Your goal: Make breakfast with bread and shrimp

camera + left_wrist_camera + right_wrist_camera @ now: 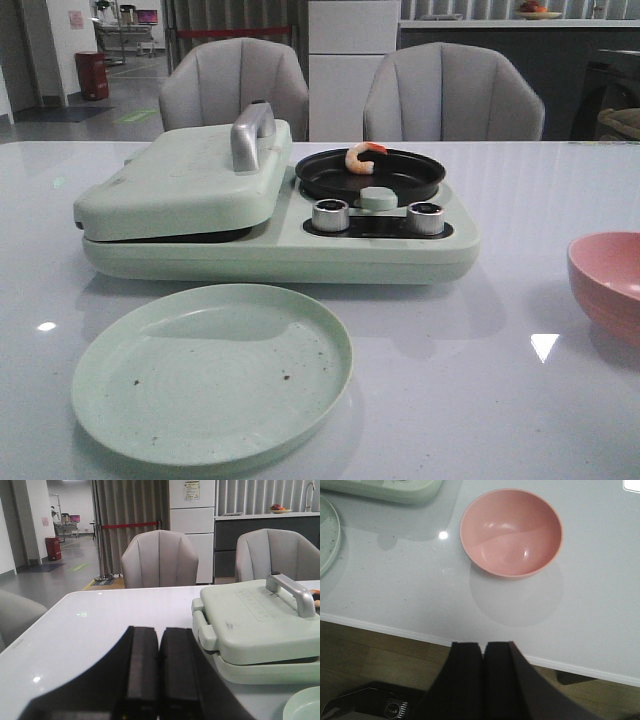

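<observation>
The shrimp (364, 157), pale with an orange-red tail, lies in the round black pan (371, 176) on the right half of the pale green breakfast maker (280, 245). The maker's sandwich lid (180, 180) is down, with its silver handle (251, 134) on top. The bread is out of view. My left gripper (159, 635) is shut with nothing in it, well above the table beside the lid (265, 625). My right gripper (483, 647) is shut and empty, over the table's front edge near the pink bowl (511, 532). Neither gripper shows in the front view.
A pale green plate (212, 373) with dark crumbs sits in front of the maker. The pink bowl (608, 283) stands at the right edge. Two silver knobs (331, 214) face forward on the maker. Two grey chairs (236, 88) stand behind the table.
</observation>
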